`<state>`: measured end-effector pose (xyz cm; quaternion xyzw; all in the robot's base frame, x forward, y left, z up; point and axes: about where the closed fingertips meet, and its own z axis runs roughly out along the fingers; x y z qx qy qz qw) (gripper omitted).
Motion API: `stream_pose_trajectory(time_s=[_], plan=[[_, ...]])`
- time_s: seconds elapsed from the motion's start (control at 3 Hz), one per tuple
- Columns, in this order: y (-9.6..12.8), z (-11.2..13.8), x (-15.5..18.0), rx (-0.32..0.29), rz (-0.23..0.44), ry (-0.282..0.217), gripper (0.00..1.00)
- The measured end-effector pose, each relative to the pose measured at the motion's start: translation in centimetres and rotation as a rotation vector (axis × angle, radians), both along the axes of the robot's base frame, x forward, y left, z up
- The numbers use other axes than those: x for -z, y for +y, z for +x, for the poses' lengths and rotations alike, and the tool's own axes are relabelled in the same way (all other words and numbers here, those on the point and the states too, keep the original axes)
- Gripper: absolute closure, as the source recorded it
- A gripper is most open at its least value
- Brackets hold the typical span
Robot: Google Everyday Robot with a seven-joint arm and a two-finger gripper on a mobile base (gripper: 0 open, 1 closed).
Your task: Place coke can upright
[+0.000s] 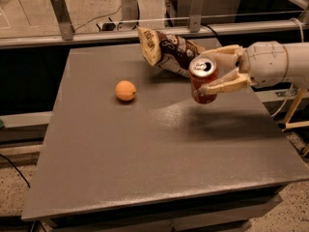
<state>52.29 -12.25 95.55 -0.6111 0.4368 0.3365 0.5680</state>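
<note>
Red can (203,82) in end effector (206,72) aloft

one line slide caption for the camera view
Gripper holds coke can nearly upright above grey table, near chip bag and orange.
</note>
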Motion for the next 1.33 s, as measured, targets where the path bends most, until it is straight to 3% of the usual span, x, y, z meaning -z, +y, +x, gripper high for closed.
stream_pose_trajectory(time_s=[0.33, 0.67, 1.0, 1.33], plan=[[0.1, -0.1, 0.6, -0.004, 0.023, 0.050, 1.00], [0.3, -0.5, 1.5, -0.018, 0.095, 0.122, 1.00], [0.3, -0.6, 2.2, -0.015, 0.157, 0.171, 0.86], [-0.1, -0.6, 3.2, 0.006, 0.186, 0.208, 0.62]])
